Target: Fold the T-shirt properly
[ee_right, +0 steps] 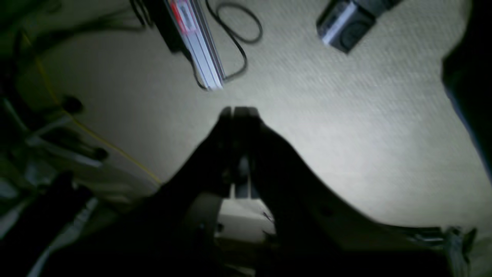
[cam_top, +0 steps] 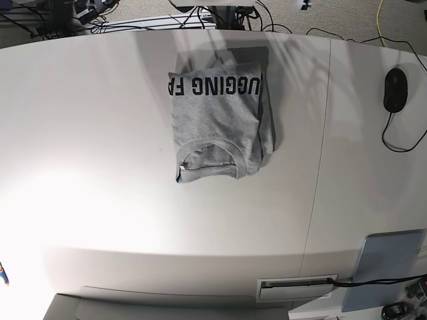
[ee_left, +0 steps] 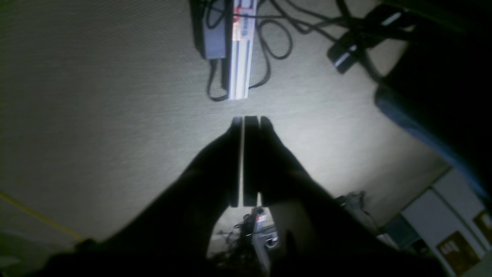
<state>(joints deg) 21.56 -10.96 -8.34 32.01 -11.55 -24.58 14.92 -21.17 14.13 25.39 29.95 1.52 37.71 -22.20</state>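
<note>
The white table point(cam_top: 100, 167) is filling most of the base view, and the T-shirt point(cam_top: 217, 123) is lying folded on it toward the far edge, a little left of the seam that is running front to back across the tabletop. The shirt is sitting as a compact grey rectangle with its black block lettering along the far side and its ribbed neck turned toward the near edge. A grey pad point(cam_top: 387, 267) is lying at the near right corner, and a black computer mouse point(cam_top: 395, 90) is resting near the right edge, well apart from the shirt, its cable curling toward the edge.

My gripper fingers are not showing in the base view. Both wrist cameras are looking down at pale carpet point(ee_left: 96, 96) off the table. My left gripper point(ee_left: 246, 120) is hanging over that carpet with its jaws pressed together and nothing between them; an aluminium rail point(ee_left: 240, 50) and loose black cables point(ee_left: 275, 38) are lying beyond its tips. My right gripper point(ee_right: 239, 111) is likewise closed on nothing, above carpet
</note>
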